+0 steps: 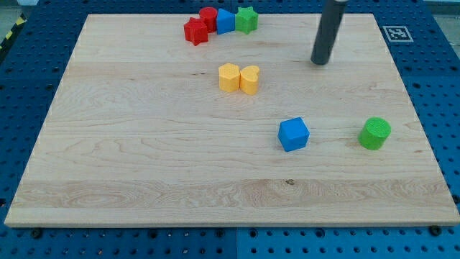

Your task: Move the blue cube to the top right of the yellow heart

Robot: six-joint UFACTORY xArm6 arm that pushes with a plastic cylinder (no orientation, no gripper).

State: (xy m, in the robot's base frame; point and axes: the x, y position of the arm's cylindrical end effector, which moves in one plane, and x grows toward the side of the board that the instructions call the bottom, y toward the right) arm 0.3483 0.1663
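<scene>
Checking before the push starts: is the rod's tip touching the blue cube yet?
Apart. The camera view shows my tip toward the view's top right, with bare wood between it and the blue cube lower down.

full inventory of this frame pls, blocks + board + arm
blue cube: 1, blue, lower right of the board's centre, standing alone
green cylinder: 1, green, near the view's right edge, level with the blue cube
yellow heart: 1, yellow, upper middle, against the yellow hexagonal block
yellow hexagonal block: 1, yellow, just left of the heart
red star-like block: 1, red, left end of the top cluster
red block: 1, red, top cluster, shape unclear
blue block: 1, blue, top cluster, between red and green
green star: 1, green, right end of the top cluster
board: 1, light wood, on a blue perforated table
my tip: 1, dark rod, upper right, touching no block
</scene>
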